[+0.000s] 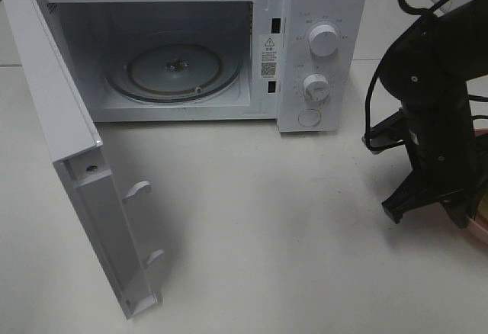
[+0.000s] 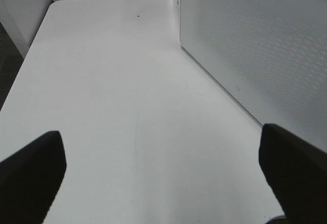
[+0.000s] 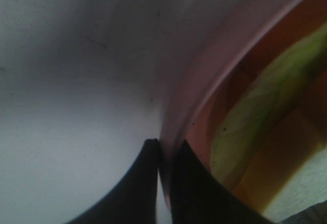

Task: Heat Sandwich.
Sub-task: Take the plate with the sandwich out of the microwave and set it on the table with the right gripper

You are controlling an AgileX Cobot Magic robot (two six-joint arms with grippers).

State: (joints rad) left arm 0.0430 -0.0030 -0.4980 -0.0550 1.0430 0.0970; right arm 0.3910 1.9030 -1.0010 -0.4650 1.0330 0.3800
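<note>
Right wrist view shows the right claw [image 3: 164, 150] pinched tight on the rim of the pink plate [image 3: 204, 81] — one finger outside, one inside — with the sandwich [image 3: 255, 132] on the plate just beyond its inner finger. To do this step well, I'd lift slowly and keep the plate level so the sandwich doesn't slide, then carry it across to the open microwave [image 1: 191, 52], whose glass turntable [image 1: 174, 69] sits bare. The left claw [image 2: 163, 175] hangs wide open, holding nothing, beside the microwave door [image 2: 260, 45]. The white table [image 1: 267, 235] looks smooth, with free room between claw and oven.
</note>
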